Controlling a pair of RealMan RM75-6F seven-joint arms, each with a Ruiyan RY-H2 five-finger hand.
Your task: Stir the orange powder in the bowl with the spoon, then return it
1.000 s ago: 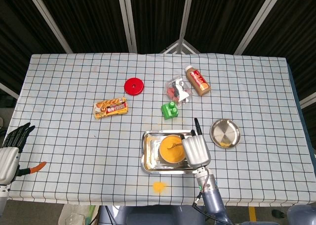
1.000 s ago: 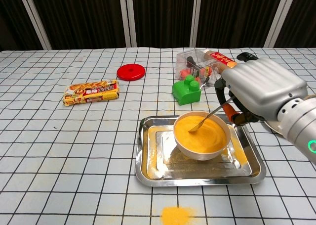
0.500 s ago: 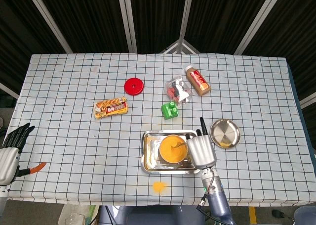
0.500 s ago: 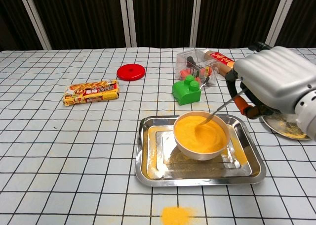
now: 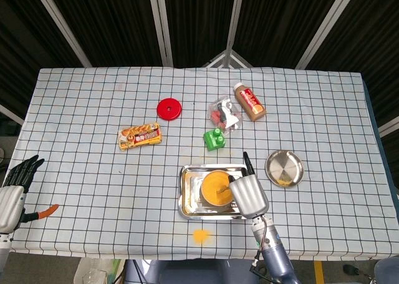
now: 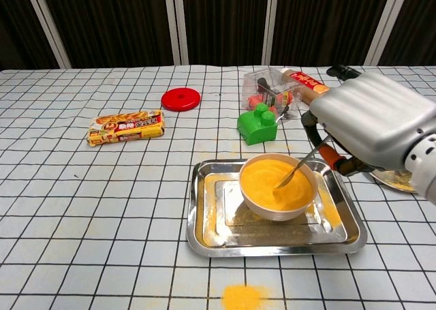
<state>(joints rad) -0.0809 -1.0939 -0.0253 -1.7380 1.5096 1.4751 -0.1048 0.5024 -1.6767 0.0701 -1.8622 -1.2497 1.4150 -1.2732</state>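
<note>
Right robot hand [image 6: 371,122] grips the spoon [image 6: 298,169] (tip in bowl [image 6: 276,199] of powder).

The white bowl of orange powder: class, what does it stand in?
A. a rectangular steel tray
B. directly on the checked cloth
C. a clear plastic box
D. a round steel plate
A: the white bowl of orange powder stands inside the rectangular steel tray, whose rim surrounds it.
</note>
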